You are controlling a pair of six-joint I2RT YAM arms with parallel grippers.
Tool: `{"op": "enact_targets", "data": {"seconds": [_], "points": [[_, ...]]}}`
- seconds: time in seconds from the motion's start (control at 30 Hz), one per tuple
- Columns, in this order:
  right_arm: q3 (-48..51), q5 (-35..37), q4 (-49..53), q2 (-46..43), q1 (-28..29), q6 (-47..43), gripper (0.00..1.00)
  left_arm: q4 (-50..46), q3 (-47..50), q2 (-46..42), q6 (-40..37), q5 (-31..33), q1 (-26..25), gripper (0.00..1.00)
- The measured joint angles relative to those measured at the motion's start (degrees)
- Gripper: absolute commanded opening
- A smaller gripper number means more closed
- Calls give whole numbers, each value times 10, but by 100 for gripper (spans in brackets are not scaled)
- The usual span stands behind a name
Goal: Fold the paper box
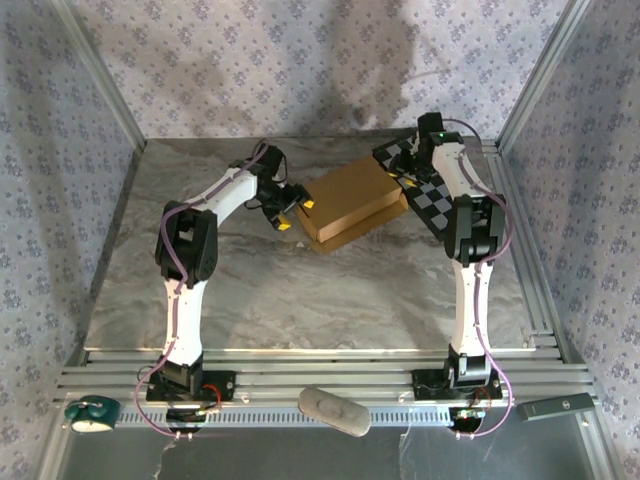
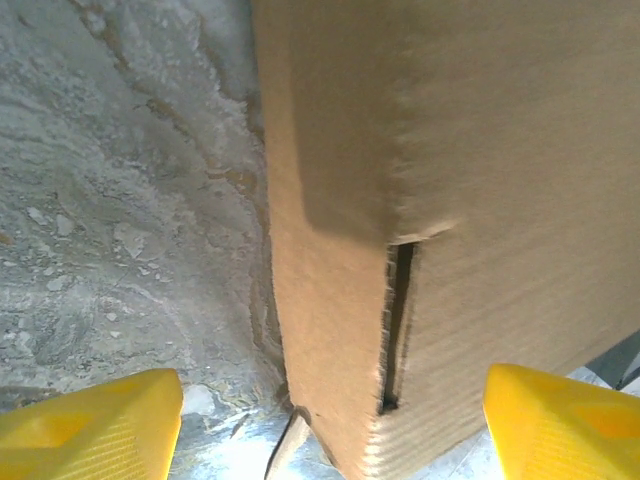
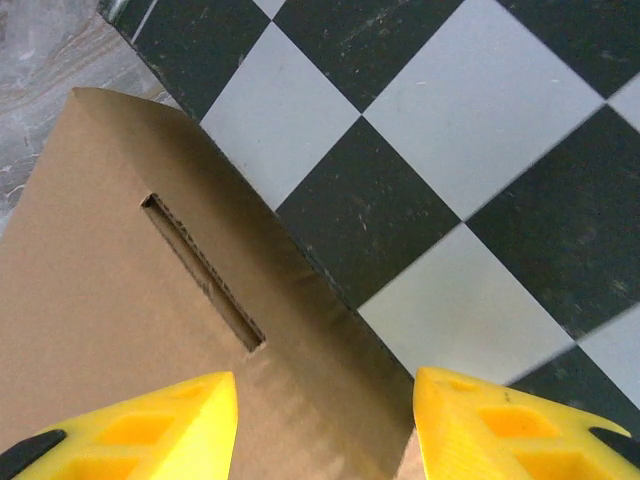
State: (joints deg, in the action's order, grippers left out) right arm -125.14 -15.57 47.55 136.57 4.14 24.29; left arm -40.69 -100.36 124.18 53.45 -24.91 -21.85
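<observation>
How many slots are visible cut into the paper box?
2. The first slot is in the paper box end facing the left gripper; the second slot is in the end below the right gripper, beside the checkerboard panel. More may be hidden.

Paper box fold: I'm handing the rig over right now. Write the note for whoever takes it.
Left gripper: open, fingers either side of the paper box's left end, gripping nothing.
Right gripper: half open and closing, over the box's right edge beside the checkerboard panel.
Box: far middle of the table, folded into a shallow box, its right end against the panel.
Done: walls and lid look folded over.
Left: lid looks slightly askew and the slot is empty, so it probably needs pressing shut and its tabs tucking.
</observation>
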Motion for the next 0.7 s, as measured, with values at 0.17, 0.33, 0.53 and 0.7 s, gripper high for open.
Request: {"op": "enact_targets", "data": {"seconds": [0.17, 0.33, 0.53, 0.7], "points": [[-21, -23, 7, 25, 6, 0, 45, 48, 38, 0, 4, -12, -1, 74], [-22, -24, 10, 26, 13, -5, 41, 78, 44, 0, 9, -15, 2, 67], [50, -24, -17, -12, 23, -1, 39, 113, 69, -13, 13, -16, 13, 56], [129, -24, -28, -61, 41, 13, 39, 142, 110, -35, 13, -17, 29, 56]]}}
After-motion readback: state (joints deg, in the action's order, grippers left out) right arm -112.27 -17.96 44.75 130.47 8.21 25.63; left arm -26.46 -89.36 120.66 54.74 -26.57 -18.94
